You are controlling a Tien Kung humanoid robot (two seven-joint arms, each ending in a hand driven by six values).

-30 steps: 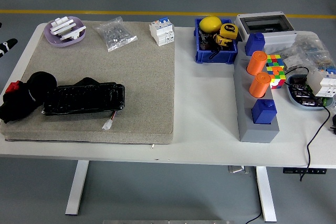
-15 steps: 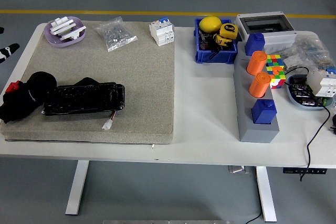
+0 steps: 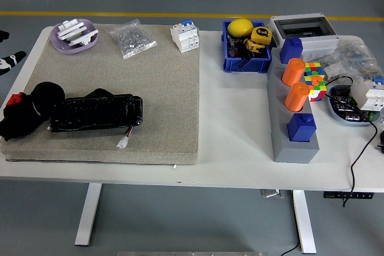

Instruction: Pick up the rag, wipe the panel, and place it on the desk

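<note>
While the white tabletop (image 3: 234, 130) carries a grey mat (image 3: 150, 94) across its left half, a black panel (image 3: 96, 113) lies on the mat's near left part. Touching the panel's left end, the black rag (image 3: 24, 115) sits bunched at the mat's left edge. Only a tip of the left hand (image 3: 8, 62) shows at the frame's left edge, but the hand is open.

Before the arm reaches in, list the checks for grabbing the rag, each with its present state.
1. Black rag free on the grey mat, nothing on top: ok.
2. Black panel lying flat beside the rag: ok.
3. Panel's white connector away from the rag: ok.
4. Left hand above the rag: not ok, it shows only at the picture's left edge, off the table.
5. Left hand ready to grasp: ok.
6. Rag held: not ok.
</note>
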